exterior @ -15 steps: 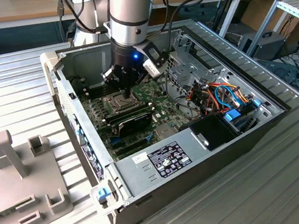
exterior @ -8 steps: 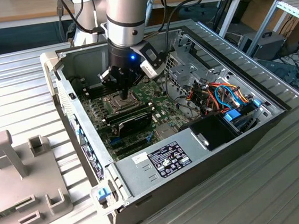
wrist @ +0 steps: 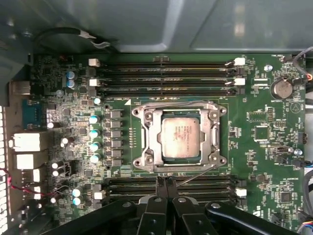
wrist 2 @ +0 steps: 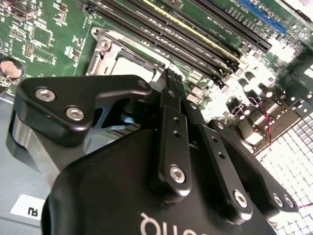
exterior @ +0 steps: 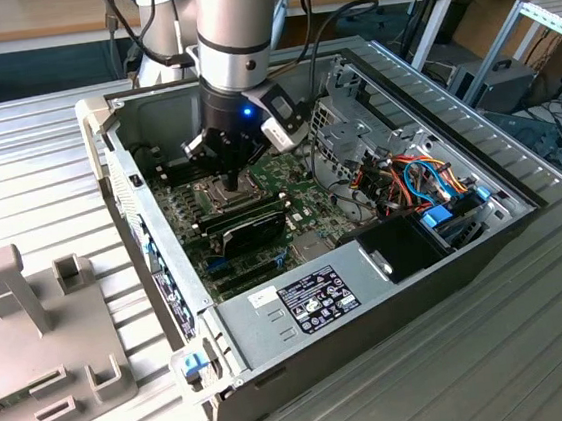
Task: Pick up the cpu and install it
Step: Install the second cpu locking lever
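Black two-fingered gripper [exterior: 228, 162], upper centre of the exterior view, hangs inside the open grey computer case [exterior: 391, 304] above its green motherboard [exterior: 292, 219]. In the first wrist view, its fingers [wrist: 160, 188] meet at bottom centre, empty; the silvery-grey square cpu [wrist: 180, 137] sits mid-frame in its metal-framed socket [wrist: 180, 136], apart from them.

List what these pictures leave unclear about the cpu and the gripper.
- Exterior view: the fingertips cover part of the socket's middle, so the cpu is hard to make out there.
- First wrist view: the cpu lies in the socket; whether it is fully seated is too fine to tell.
- Second wrist view: the gripper covers most of the socket.
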You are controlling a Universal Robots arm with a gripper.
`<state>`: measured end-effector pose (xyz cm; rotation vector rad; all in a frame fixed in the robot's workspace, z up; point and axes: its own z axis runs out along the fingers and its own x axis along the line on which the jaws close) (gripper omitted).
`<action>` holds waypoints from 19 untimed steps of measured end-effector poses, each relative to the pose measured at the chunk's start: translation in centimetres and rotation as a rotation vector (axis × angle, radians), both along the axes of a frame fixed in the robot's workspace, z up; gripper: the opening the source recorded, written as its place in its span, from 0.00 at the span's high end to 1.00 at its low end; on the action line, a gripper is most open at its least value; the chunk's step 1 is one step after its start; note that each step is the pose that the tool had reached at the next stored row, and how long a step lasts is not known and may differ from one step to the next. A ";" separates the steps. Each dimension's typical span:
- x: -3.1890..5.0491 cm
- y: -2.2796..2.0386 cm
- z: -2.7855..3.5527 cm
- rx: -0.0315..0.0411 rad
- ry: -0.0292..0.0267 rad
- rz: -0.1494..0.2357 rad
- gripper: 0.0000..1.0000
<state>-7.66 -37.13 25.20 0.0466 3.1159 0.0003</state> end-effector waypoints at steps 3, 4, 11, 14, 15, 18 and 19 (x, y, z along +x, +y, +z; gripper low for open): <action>-0.14 0.00 -0.03 -0.0002 0.0002 0.000 0.89; -0.15 0.00 -0.04 -0.0001 0.0001 0.000 0.89; -0.15 0.00 -0.06 -0.0001 0.0001 0.000 0.89; -0.14 0.00 -0.08 0.0000 0.0000 0.000 0.89; -0.15 0.00 -0.16 0.0003 -0.0002 0.000 0.89; -0.17 0.00 -0.42 0.0000 0.0000 0.000 0.89; -0.18 0.00 -0.51 0.0000 0.0001 0.000 0.89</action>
